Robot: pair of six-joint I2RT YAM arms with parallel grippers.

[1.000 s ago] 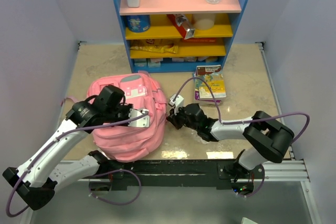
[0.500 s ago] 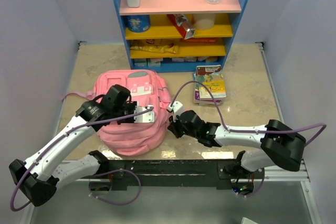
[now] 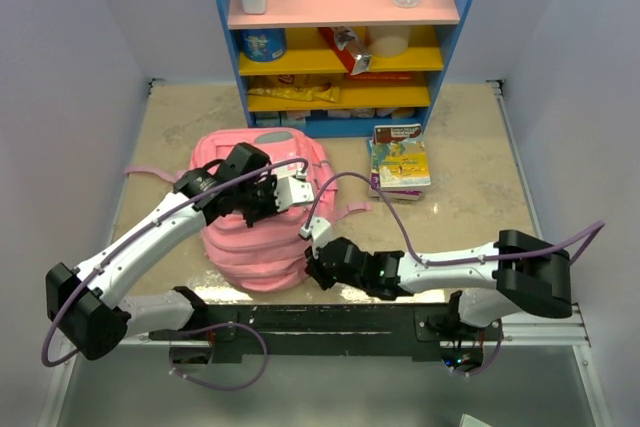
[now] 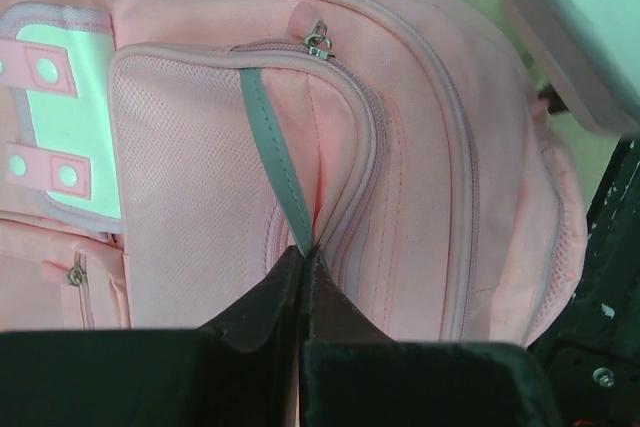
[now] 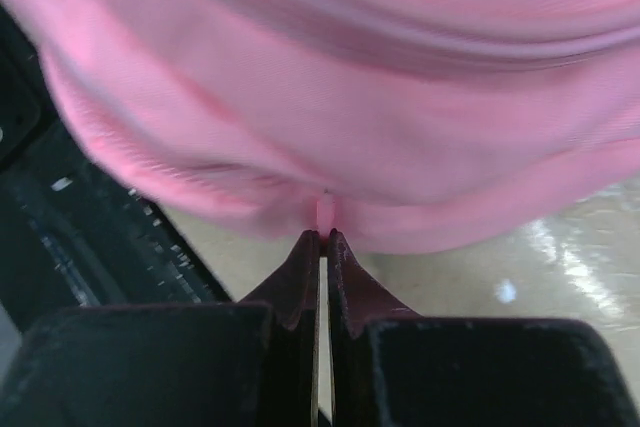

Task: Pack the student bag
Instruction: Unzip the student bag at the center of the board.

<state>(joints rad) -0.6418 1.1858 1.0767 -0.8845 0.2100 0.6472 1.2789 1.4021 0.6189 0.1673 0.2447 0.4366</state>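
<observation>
- Backpack in soft pink, the student bag (image 3: 250,252), lies on the beige table (image 3: 470,207), left of centre, in front of a blue shelf unit (image 3: 345,7).
- Left gripper (image 4: 303,253) reaches over the bag's top and is clenched on its front, fingertips pinching the grey strip (image 4: 268,142) beside a pocket zip.
- Right gripper (image 5: 325,237) is clenched on a small fold of pink fabric at the bag's near right edge.
- A children's book (image 3: 400,159) lies to the bag's right, apart from it.
</observation>
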